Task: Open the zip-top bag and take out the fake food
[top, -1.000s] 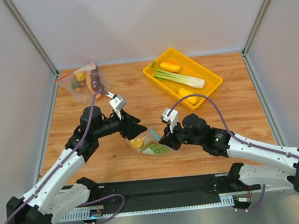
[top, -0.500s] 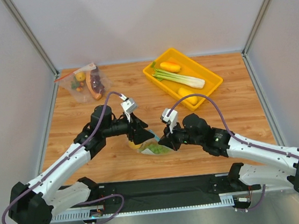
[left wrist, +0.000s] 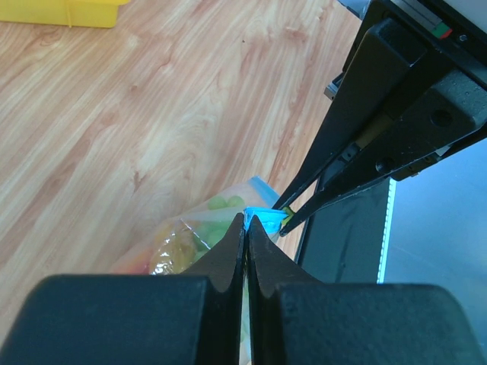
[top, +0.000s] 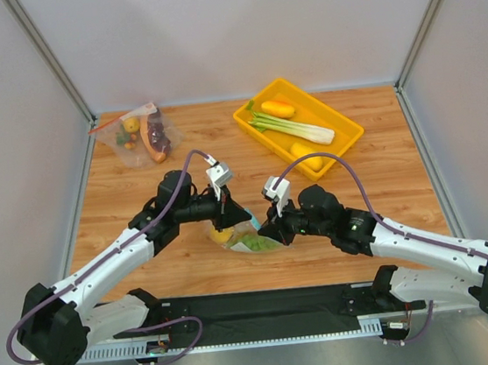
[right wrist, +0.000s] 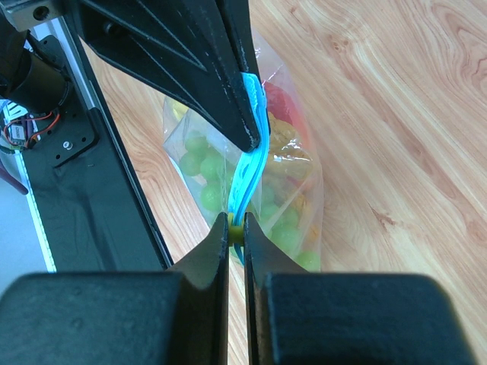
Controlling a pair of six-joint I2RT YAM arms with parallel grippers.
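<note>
Grey walls [top: 236, 34] enclose a wood-grain tabletop [top: 223, 150]; left gripper [left wrist: 245, 220] and right gripper [right wrist: 236, 225] each clamp the light-blue strip [right wrist: 248, 171] of a clear crinkly zip-top bag [right wrist: 298, 205].

left claw [left wrist: 245, 220] pinching zip-top bag [left wrist: 189, 234], wooden table [left wrist: 152, 114]

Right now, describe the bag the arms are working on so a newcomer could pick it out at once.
On the wooden table, near the front edge between the two arms, lies a small clear zip-top bag of toy produce, both sets of jaws shut on its mouth. Its zip strip is light blue, unlike the red-orange strip on the other bag in the far-left corner.
</note>
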